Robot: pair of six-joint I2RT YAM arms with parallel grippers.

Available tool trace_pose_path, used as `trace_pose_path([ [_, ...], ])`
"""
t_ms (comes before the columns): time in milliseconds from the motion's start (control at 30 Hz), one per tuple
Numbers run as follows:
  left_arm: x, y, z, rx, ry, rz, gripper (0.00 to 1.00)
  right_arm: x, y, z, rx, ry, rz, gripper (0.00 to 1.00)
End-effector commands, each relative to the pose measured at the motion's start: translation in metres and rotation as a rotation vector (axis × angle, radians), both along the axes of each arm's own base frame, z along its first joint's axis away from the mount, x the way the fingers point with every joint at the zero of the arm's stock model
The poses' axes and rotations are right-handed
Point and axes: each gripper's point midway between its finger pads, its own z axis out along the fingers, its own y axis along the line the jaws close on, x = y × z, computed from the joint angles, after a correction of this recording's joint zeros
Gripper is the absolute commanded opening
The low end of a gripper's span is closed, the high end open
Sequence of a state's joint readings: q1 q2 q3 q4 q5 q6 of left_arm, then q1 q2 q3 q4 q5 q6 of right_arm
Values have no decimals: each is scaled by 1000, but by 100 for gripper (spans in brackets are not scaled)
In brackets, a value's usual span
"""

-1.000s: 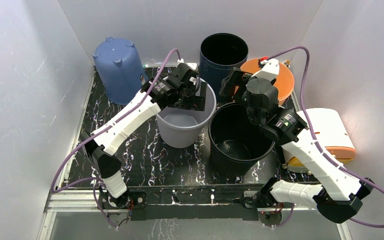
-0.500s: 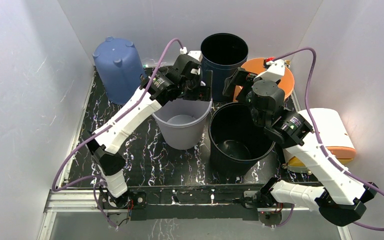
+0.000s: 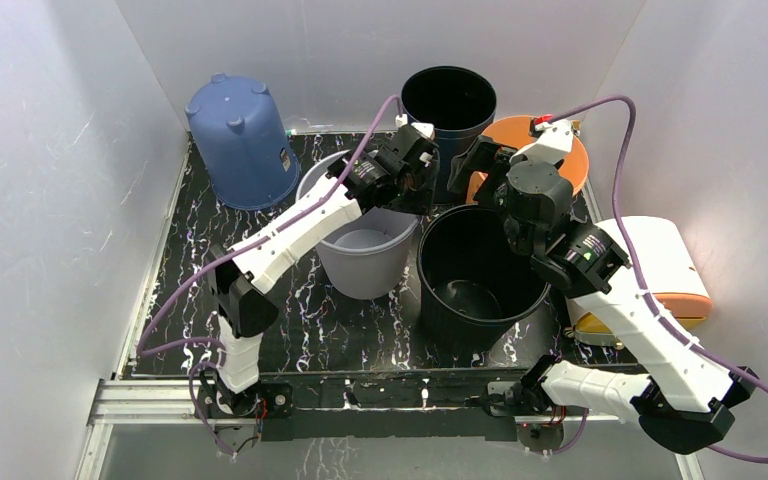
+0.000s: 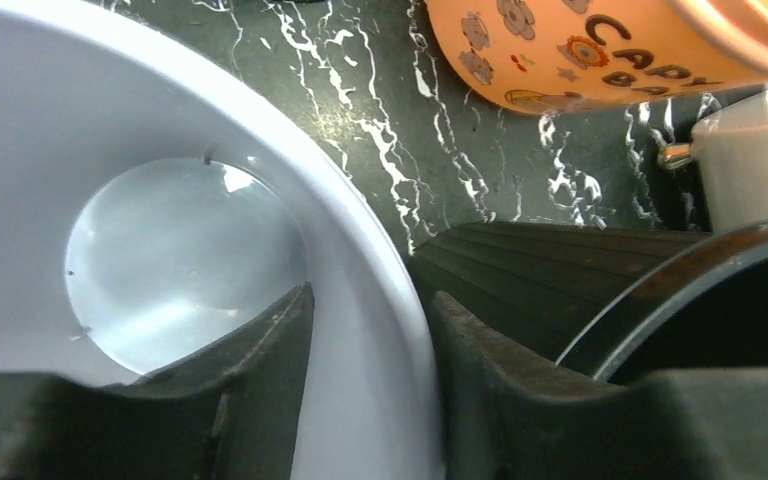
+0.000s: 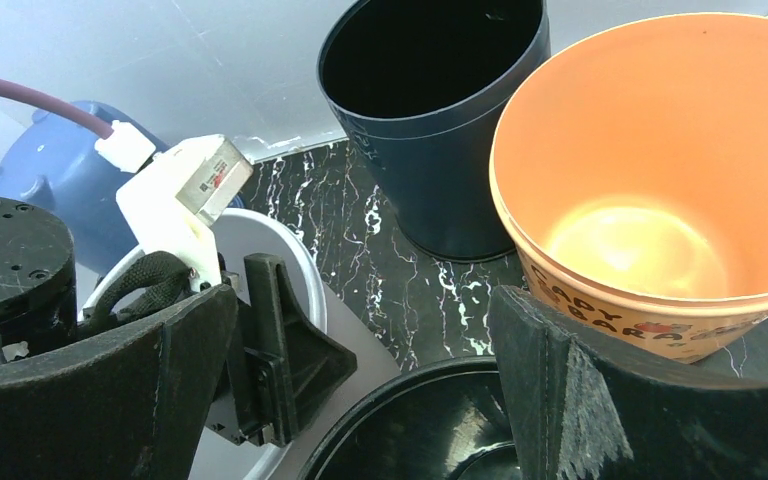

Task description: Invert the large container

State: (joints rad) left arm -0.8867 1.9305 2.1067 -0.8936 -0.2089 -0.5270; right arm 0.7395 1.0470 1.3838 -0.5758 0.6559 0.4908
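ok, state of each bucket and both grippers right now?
blue bucket: upside down, base up.
grey bucket: upright, empty, rim not yet gripped.
black bucket: upright, empty.
navy bin: upright, mouth up.
orange bucket: upright, empty.
left gripper: closing on the grey bucket's rim, one finger inside, one outside.
right gripper: open, holding nothing.

Five buckets (image 3: 243, 140), two arms (image 3: 290, 225), and seemingly one lidded box (image 3: 660, 265).
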Motion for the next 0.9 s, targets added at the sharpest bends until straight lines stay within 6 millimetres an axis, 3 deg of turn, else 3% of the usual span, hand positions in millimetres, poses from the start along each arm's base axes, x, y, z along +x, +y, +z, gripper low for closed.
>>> trace_pose_path([
  [0, 2, 17, 22, 5, -68, 36, 22, -4, -8, 20, 30, -47, -17, 98],
  [33, 3, 21, 25, 11, -80, 45, 2, -4, -7, 20, 30, -48, -11, 98],
  [67, 3, 24, 29, 16, -93, 52, 0, -4, -6, 19, 29, -46, -5, 98],
  [200, 7, 44, 48, 22, -143, 61, 0, -2, -2, 18, 31, -42, 7, 98],
  [300, 18, 72, 58, -16, -161, 83, 0, -2, 1, 18, 35, -41, 19, 98],
  [533, 35, 133, 106, -569, -91, 149, 0, -3, 5, 11, 39, -26, 44, 98],
  [867, 26, 166, 105, -1058, 79, 176, 0, 4, 31, 8, 43, 3, 129, 98],
])
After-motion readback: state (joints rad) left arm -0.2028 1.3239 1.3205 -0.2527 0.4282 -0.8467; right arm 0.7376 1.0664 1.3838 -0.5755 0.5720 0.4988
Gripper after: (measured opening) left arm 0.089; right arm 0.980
